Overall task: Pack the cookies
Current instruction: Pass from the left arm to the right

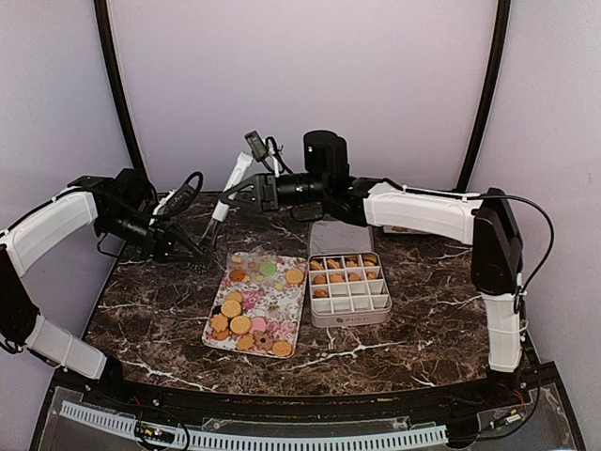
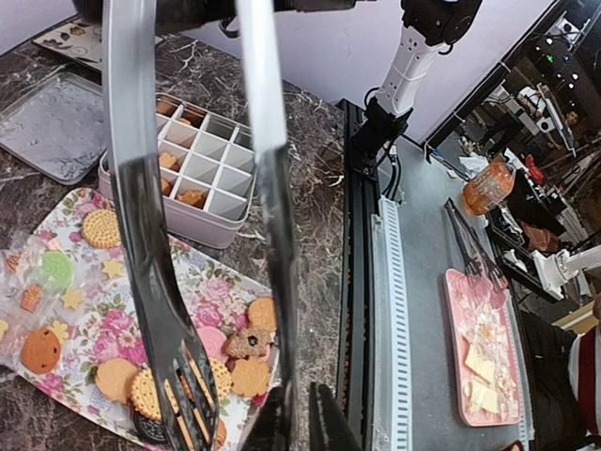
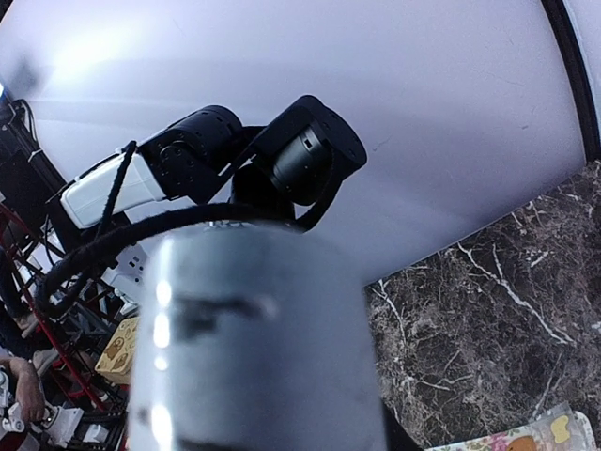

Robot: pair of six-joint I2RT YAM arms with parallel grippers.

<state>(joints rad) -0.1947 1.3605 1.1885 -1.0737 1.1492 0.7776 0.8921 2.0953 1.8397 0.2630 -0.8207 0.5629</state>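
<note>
Many cookies (image 1: 246,319) lie on a floral tray (image 1: 282,296); several more sit in the far cells of a white divided box (image 1: 352,319). Metal tongs (image 1: 233,180) hang tilted above the table's far left, between both arms. My right gripper (image 1: 228,199) closes on their upper handle, which fills the right wrist view as a blurred silver bar (image 3: 254,357) and hides the fingers. My left gripper (image 1: 192,254) is at the tong tips. In the left wrist view its fingers (image 2: 329,427) pinch one tong arm (image 2: 268,141), above the cookies (image 2: 249,376).
The box's flat grey lid (image 1: 338,235) lies behind the box, also in the left wrist view (image 2: 52,127). The box (image 2: 188,225) stands right of the tray (image 2: 94,301). The tray's corner shows in the right wrist view (image 3: 526,437). The marble table ends at a black front rail.
</note>
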